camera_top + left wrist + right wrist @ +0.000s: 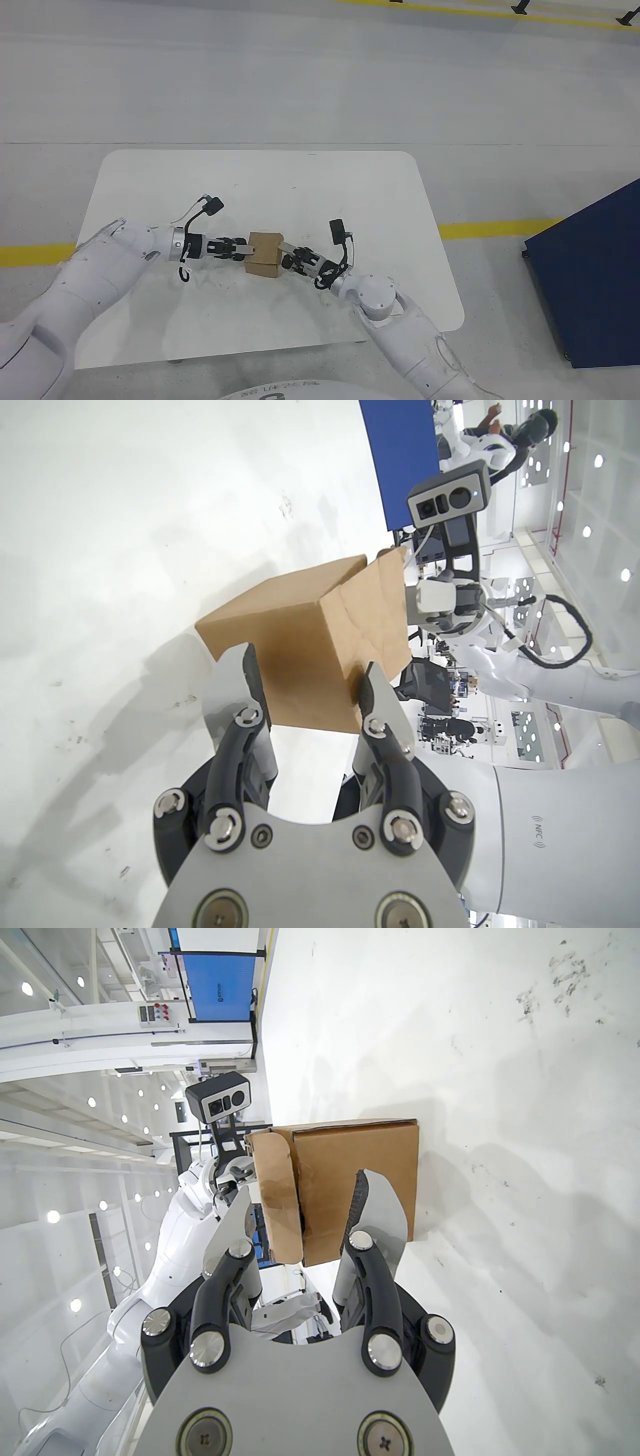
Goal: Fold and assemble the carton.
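The brown carton rests on the white surface between my arms, my left gripper part open against one end and my right gripper spread astride the loose flap at the other end.

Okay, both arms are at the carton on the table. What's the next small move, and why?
Probably close the right gripper on the flap and fold it flat. The flap stands ajar between its open fingers, while the left gripper rests against the carton at its other end, steadying it.
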